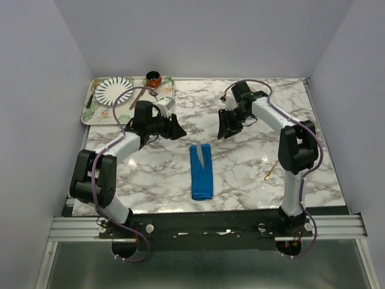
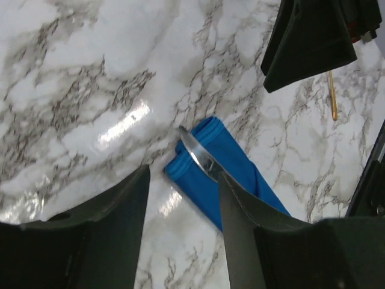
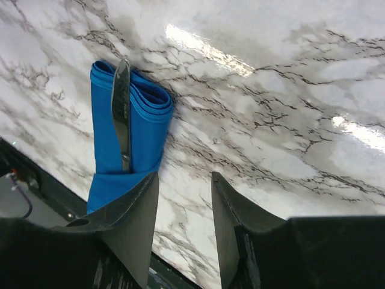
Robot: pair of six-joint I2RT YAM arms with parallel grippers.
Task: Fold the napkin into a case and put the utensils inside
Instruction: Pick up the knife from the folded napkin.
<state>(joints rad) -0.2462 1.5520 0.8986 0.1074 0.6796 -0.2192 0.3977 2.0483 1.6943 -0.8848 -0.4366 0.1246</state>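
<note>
Left gripper (image 2: 183,180) and right gripper (image 3: 184,177) both spread, empty, flanking far end of folded case (image 1: 202,171) at table (image 1: 240,174) centre, silver utensil (image 1: 203,156) on its far end, gold spoon (image 1: 271,171) loose on right, not yet inserted.

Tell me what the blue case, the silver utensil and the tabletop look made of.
Blue case: soft matte cloth; layered folds show at its end. Silver utensil: polished metal, likely steel, by its mirror-like sheen. Tabletop: glossy, marble-veined with glare; real stone or laminate cannot be told.
</note>
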